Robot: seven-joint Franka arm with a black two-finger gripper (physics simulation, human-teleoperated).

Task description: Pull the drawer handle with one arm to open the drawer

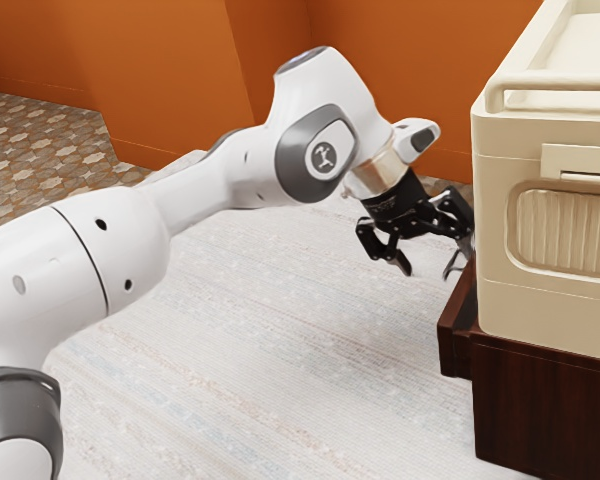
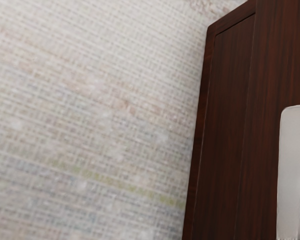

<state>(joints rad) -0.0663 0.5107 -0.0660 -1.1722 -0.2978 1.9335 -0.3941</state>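
In the exterior view, the pincer [image 1: 433, 268] is wide, its two fingers spread well apart, pointing downward. The dark wooden drawer [image 1: 456, 354] is below it, toward the exterior view's right, and juts out from the dark wooden cabinet [image 1: 545, 415]. I cannot make out what the drawer holds. A curved grey piece [image 1: 453, 266] is at the finger nearer the cabinet; I cannot tell whether it is the handle, or whether the finger touches it. A large cream unit [image 1: 540, 320] stands on the cabinet, just beside the pincer toward the exterior view's right, close to that same finger. The unit has a ribbed panel [image 1: 570, 232] on its side and a raised rail [image 1: 570, 82] along its top. Below the pincer and away from the unit lies a pale patterned rug [image 1: 270, 340]. Behind the pincer are an orange wall [image 1: 390, 65] and a tiled floor [image 1: 40, 130]. The white arm [image 1: 205, 190] reaches the pincer from the exterior view's left and carries a small dark emblem [image 1: 324, 156].

In the wrist view, the rug is below the pincer, next to dark wood with a raised edge [image 2: 200, 125]. A pale, round-cornered piece [image 2: 292, 170] lies over the wood; I cannot tell what it is.
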